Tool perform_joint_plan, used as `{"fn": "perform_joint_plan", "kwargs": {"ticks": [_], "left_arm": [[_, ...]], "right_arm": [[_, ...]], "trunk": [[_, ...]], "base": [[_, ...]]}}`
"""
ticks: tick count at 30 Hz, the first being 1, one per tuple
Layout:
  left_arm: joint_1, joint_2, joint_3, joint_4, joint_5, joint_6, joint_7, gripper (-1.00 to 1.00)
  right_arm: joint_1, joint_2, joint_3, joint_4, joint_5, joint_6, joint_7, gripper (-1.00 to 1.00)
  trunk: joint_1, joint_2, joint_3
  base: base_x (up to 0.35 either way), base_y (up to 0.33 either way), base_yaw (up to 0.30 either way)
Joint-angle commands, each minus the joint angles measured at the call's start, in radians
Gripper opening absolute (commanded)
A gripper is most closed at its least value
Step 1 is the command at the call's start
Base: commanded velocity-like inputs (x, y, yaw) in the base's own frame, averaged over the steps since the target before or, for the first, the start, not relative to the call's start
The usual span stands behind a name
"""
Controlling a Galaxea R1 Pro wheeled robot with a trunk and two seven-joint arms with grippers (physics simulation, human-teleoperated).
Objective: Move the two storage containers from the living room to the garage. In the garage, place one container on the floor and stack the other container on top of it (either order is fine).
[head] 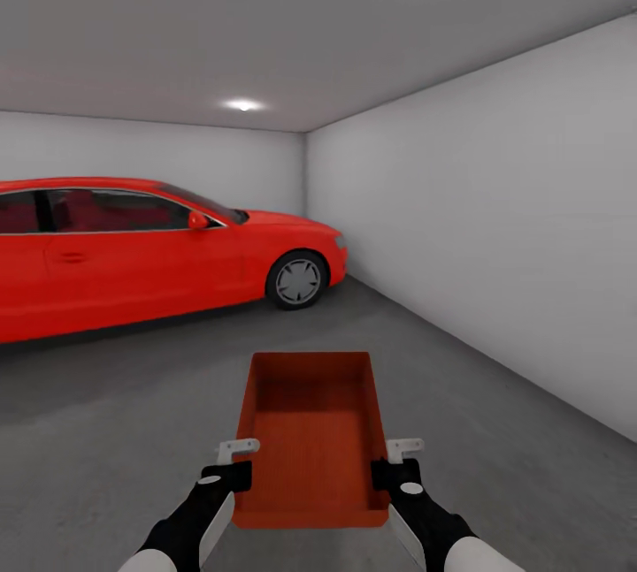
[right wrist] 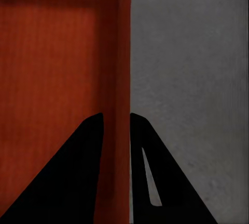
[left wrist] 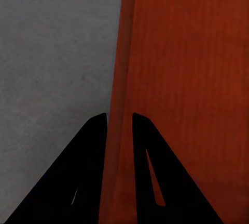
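Your left gripper (head: 232, 464) and right gripper (head: 400, 462) each pinch a side wall of the storage container (head: 311, 430) (held above the floor (head: 495, 430)); uneven release tips it.

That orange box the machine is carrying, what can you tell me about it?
The container is an orange-red, open-topped rectangular bin, shallow, plastic-looking, with finely ribbed walls, and empty. It is held roughly level above the grey floor, lengthwise away from the robot. The left gripper pinches its left side wall and the right gripper its right side wall, one finger inside and one outside each. Nothing else touches it. A red car stands beyond it to the left.
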Motion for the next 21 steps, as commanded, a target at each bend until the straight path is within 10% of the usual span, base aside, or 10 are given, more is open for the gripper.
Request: {"fn": "perform_joint_plan", "kwargs": {"ticks": [1,21], "left_arm": [[0.001,0.000,0.018,-0.002,0.068,0.008,0.004,-1.00],[0.001,0.001,0.018,-0.002,0.068,0.008,0.004,-1.00]], "right_arm": [[-0.002,0.000,-0.032,-0.002,0.005,-0.055,-0.014,-1.00],[-0.002,0.000,-0.032,-0.002,0.005,-0.053,-0.014,-1.00]], "trunk": [[0.001,-0.001,-0.001],[0.001,-0.001,-0.001]], "base": [[0.322,0.000,-0.290],[0.322,0.000,-0.290]]}}
